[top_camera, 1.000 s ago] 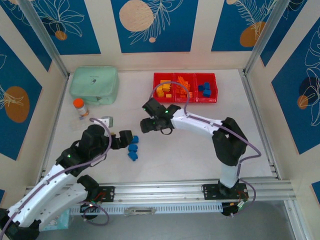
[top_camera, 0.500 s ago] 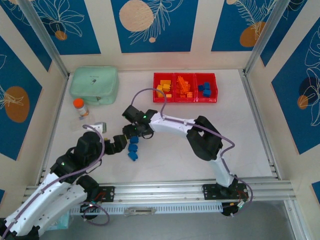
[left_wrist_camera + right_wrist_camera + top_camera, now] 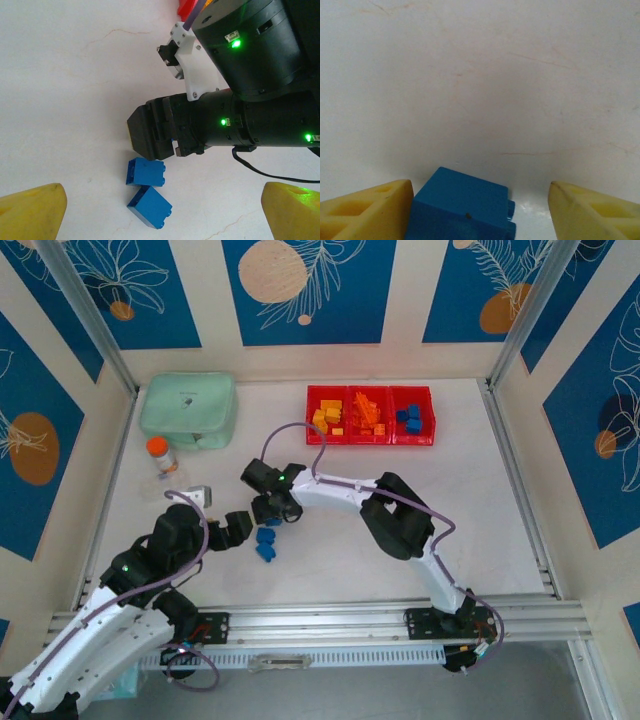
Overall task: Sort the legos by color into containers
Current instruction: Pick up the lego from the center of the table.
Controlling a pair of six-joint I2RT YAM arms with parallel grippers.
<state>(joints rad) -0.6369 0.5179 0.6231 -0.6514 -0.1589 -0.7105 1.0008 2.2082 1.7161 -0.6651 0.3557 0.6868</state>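
Blue lego [image 3: 462, 207] between right tool's [image 3: 481, 206] parted jaws

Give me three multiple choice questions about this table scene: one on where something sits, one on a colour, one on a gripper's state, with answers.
1. Where is the green case?
A) far left of the table, left of the red bins
B) right of the bins
C) at the near edge

2. What colour are the loose bricks by the right gripper?
A) yellow
B) orange
C) blue

3. The right gripper's jaws are:
A) shut on nothing
B) open around a blue brick
C) gripping an orange brick

Answers: 1 A, the top view shows the case in the far left corner. 2 C, both bricks in the left wrist view are blue. 3 B, a gap separates the brick from one finger.
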